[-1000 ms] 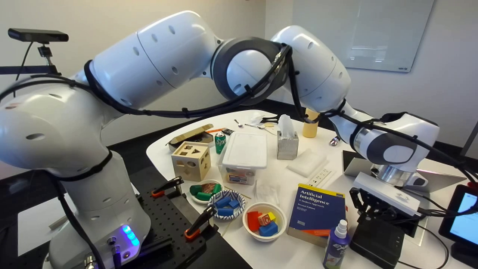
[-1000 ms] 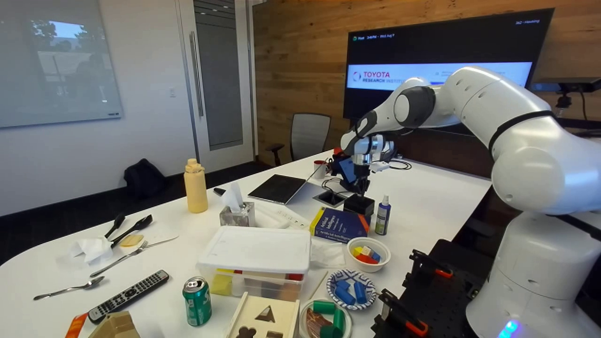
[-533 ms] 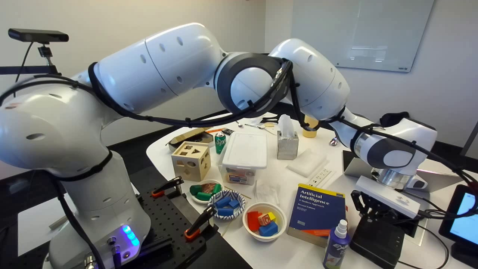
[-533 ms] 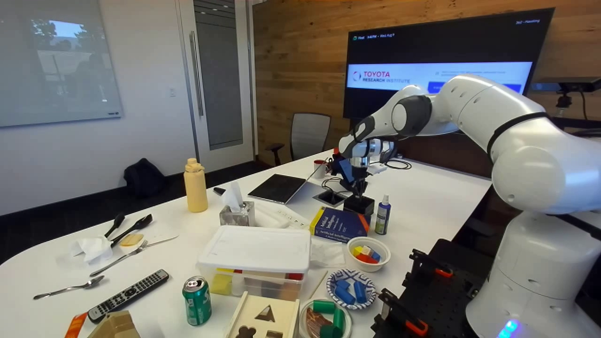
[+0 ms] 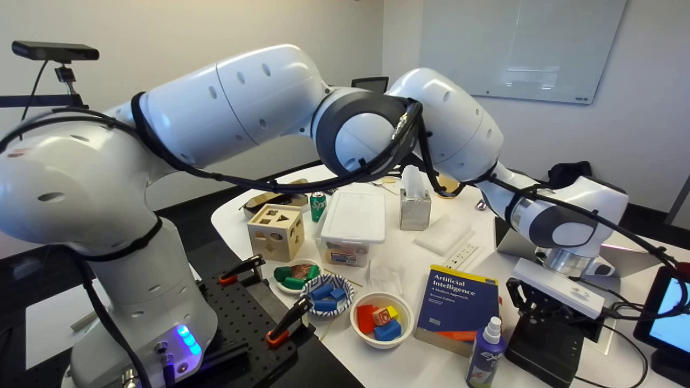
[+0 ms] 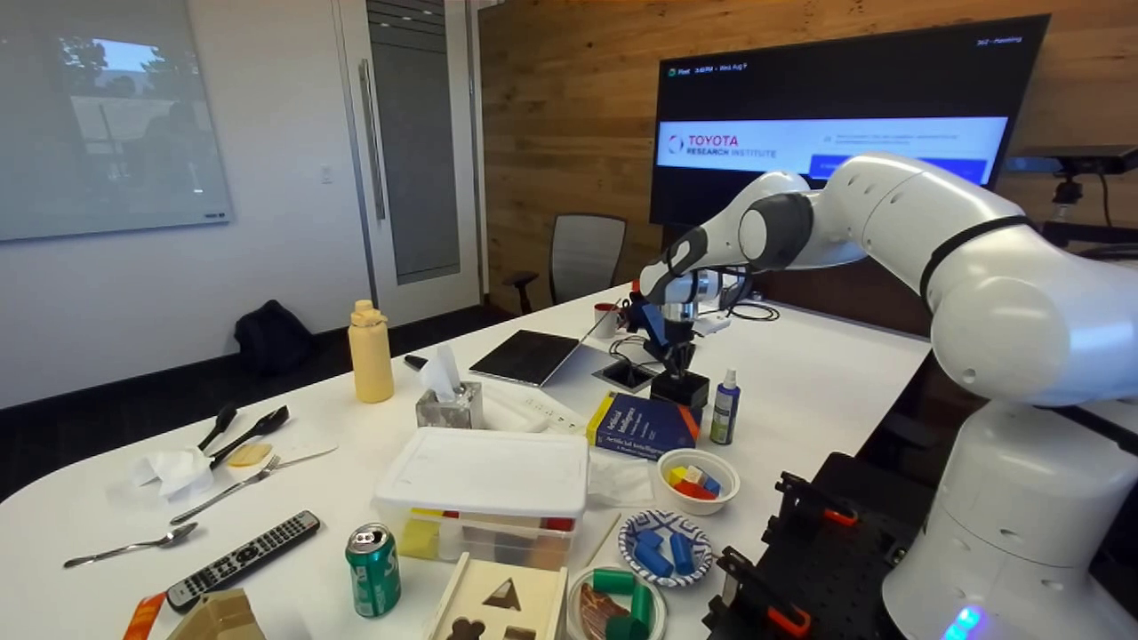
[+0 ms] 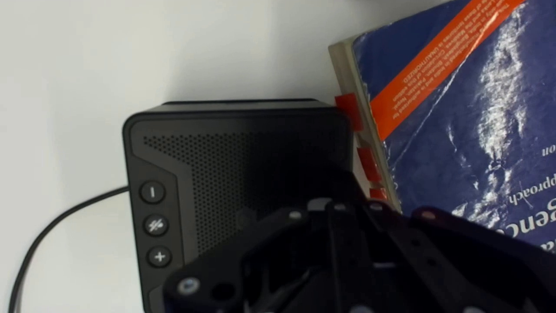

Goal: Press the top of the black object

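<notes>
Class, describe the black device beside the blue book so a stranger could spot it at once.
On the white table, find the blue book titled Artificial Intelligence. The black device is the blocky box beside it. Unlike the book or spray bottle, it has a dotted grille and round minus and plus buttons on top.

Blue book near spray bottle

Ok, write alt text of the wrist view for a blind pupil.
A shut black gripper points down at a boxy, perforated matt-black device with three round buttons. On the white table, a glossy blue book with an orange stripe lies at right; a thin black cable curves left.
</notes>
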You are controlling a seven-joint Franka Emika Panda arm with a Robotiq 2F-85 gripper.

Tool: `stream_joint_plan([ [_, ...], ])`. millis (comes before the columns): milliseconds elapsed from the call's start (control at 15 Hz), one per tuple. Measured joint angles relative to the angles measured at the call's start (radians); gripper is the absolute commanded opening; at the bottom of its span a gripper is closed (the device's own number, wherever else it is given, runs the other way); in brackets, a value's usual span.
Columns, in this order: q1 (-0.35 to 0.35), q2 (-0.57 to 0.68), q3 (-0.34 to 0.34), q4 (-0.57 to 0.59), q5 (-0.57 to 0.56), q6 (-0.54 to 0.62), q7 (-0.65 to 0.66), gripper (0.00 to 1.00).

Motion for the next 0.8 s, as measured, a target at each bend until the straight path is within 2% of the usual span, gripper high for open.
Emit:
stream_joint_plan([
  [800,0.001,0.022,-0.002,0.044,0.000,-0.035,0.000,0.00],
])
